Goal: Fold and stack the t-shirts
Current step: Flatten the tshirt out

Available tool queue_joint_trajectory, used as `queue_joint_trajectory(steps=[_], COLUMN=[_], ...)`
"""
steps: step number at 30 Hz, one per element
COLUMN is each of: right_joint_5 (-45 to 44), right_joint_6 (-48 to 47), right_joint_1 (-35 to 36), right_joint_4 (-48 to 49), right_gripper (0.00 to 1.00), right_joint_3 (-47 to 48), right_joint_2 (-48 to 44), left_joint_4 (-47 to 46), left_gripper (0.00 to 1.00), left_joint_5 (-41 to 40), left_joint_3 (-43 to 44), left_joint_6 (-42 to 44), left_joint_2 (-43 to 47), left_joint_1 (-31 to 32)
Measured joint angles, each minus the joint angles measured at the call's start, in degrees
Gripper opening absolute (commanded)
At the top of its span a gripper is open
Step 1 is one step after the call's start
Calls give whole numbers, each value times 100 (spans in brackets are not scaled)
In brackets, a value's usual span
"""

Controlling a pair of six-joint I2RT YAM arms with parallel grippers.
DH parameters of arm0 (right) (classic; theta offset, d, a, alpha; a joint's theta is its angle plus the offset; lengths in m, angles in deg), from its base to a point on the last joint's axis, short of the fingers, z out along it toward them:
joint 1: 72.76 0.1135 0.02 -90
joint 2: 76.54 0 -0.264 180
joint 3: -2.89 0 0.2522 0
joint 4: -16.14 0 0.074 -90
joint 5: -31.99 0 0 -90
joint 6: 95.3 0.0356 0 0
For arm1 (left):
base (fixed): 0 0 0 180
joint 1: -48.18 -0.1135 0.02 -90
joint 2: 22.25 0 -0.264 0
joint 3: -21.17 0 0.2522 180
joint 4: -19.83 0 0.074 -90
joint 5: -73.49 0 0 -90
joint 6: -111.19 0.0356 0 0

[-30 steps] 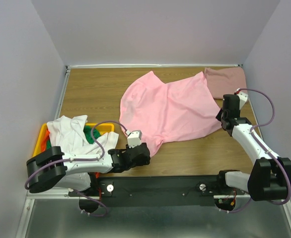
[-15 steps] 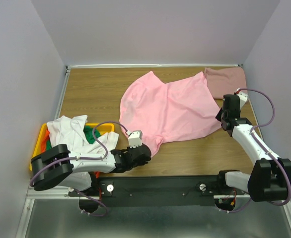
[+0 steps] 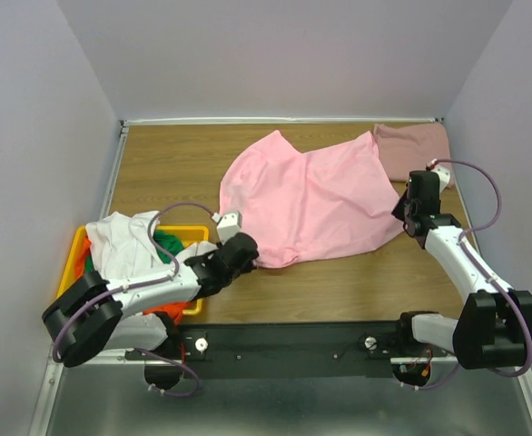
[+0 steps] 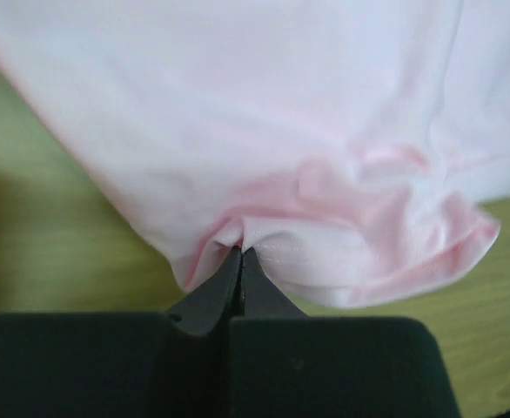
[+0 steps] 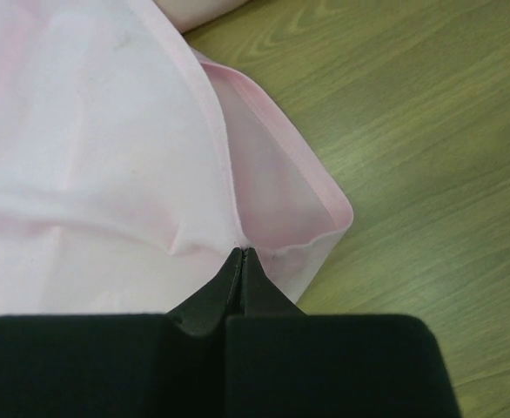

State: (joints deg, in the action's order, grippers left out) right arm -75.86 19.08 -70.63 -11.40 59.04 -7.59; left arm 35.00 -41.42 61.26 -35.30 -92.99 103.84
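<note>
A bright pink t-shirt (image 3: 316, 200) lies spread and rumpled across the middle of the wooden table (image 3: 175, 163). My left gripper (image 3: 246, 251) is shut on its near-left corner, the cloth (image 4: 325, 200) bunched at the closed tips (image 4: 240, 252). On the right, my right gripper (image 3: 406, 205) is shut on the shirt's right edge, a folded hem (image 5: 264, 174) pinched at its tips (image 5: 240, 252). A dusty rose t-shirt (image 3: 413, 151) lies folded at the far right corner. White (image 3: 125, 241), green (image 3: 168, 245) and orange (image 3: 83, 250) t-shirts are heaped in the bin.
A yellow plastic bin (image 3: 193, 233) stands at the table's near-left edge, beside my left arm. Purple-grey walls enclose the table on three sides. Bare wood (image 5: 429, 131) shows to the right of the pink shirt's hem.
My left gripper closed on the pink shirt's near-left corner and drew it up and to the left, pulling in the hanging tip. The right gripper has stayed put, shut.
</note>
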Motion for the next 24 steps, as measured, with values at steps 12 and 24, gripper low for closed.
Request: queue_joint_trajectory(steps=[12,24], right_joint_5=[437,520], right_joint_6=[-90,-249], right_joint_1=[0,0], right_joint_4=[-203,-533], right_gripper=[0,0], right_joint_3=[1770,3021], right_joint_2=[59,-2004], left_joint_4=[31,297], left_gripper=[0,0], left_joint_5=[15,-212], left_joint_3=[2640,3930], left_joint_6=[2282,3174], left_joint_2=[667,2339], left_joint_1=[-2155,-2446])
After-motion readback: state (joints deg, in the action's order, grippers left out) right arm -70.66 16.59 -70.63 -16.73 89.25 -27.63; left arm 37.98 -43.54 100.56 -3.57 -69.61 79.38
